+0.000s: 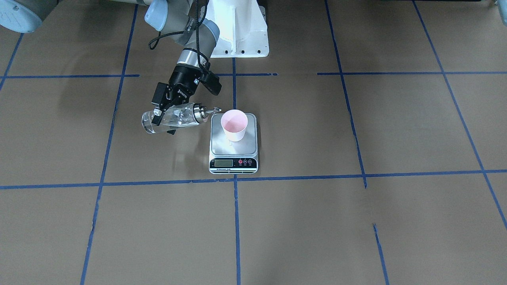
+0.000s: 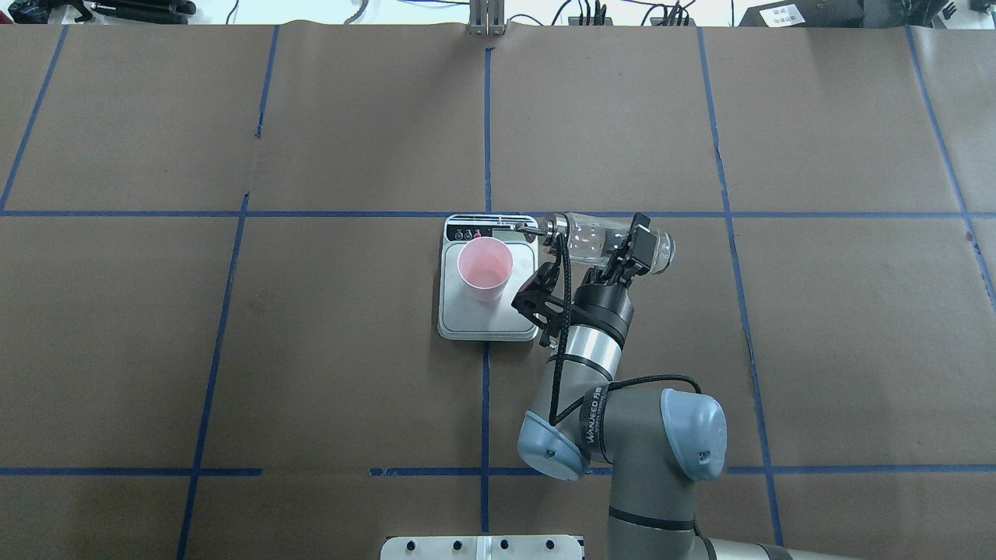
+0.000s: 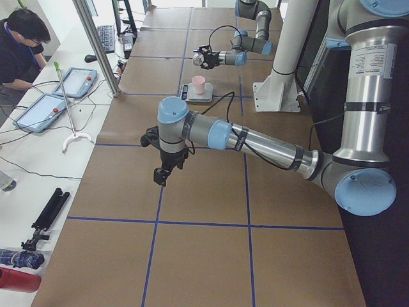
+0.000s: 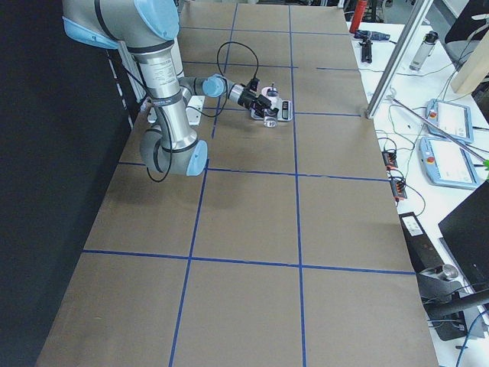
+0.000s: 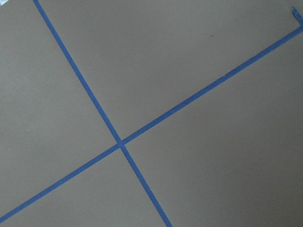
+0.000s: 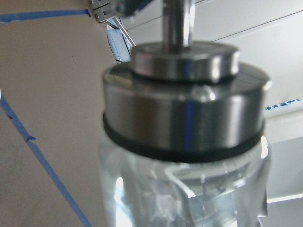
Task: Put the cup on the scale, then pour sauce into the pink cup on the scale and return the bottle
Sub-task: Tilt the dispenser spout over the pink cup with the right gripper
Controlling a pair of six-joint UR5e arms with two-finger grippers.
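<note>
Cup (image 1: 234, 124) on scale (image 1: 222, 145); bottle (image 1: 180, 116) horizontal beside

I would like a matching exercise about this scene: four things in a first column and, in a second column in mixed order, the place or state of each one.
Column one:
1. cup
2. bottle
3. scale
4. left gripper

Column two:
a. held nearly on its side in the right gripper, spout pointing toward the scale
b. rests flat on the table, silver-grey plate facing up
c. stands upright on the weighing plate
d. hangs above the table, far from the scale

Pairs: 1-c, 2-a, 3-b, 4-d
</note>
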